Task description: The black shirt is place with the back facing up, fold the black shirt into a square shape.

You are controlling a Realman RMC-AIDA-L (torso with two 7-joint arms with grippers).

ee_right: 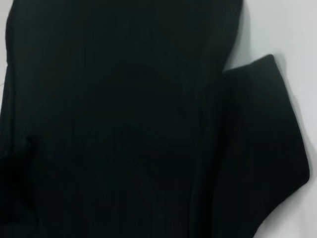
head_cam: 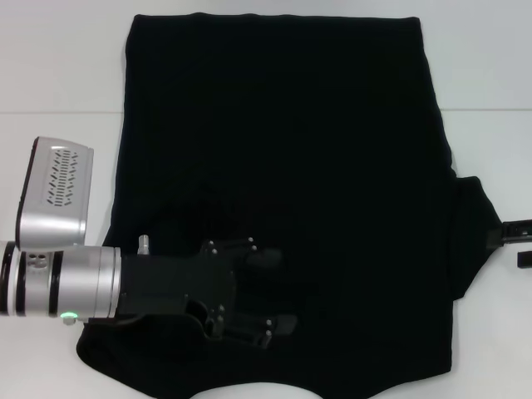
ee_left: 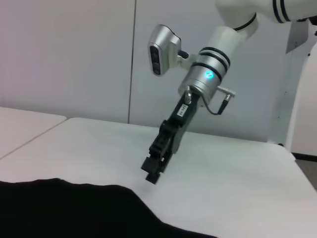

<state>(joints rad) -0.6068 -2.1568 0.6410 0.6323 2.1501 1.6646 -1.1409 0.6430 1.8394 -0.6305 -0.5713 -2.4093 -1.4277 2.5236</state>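
The black shirt [head_cam: 283, 166] lay spread flat on the white tabletop [head_cam: 58, 75], plain black side up, no lettering showing. It covered most of the middle of the head view, hem at the far edge, shoulder end near the robot. One short sleeve [head_cam: 474, 229] stuck out on the robot's right side, flat on the tabletop. On the robot's left side no sleeve showed beyond the body edge. The fabric looked mostly smooth, w/ a few low wrinkles near the left gripper.

Left gripper [head_cam: 278, 291] sat over the near-left part of the shirt, arm coming in from the left w/ its silver wrist section [head_cam: 71, 283] and a green light lit. Its jaws stood apart, one finger [head_cam: 266, 258] farther from the robot, the other [head_cam: 278, 326] nearer, nothing seen between them but the cloth below. Black on black, so couldn't tell if the fingertips touched the fabric.

Right gripper [ee_left: 153, 171] hung above bare tabletop just beside the right sleeve, pointing down at a slant, seen best from the left wrist view; only its tip showed at the head view's right edge. Its jaws were open. Right wrist view showed only the shirt body [ee_right: 114, 119] and that sleeve [ee_right: 262, 144], lying on white.
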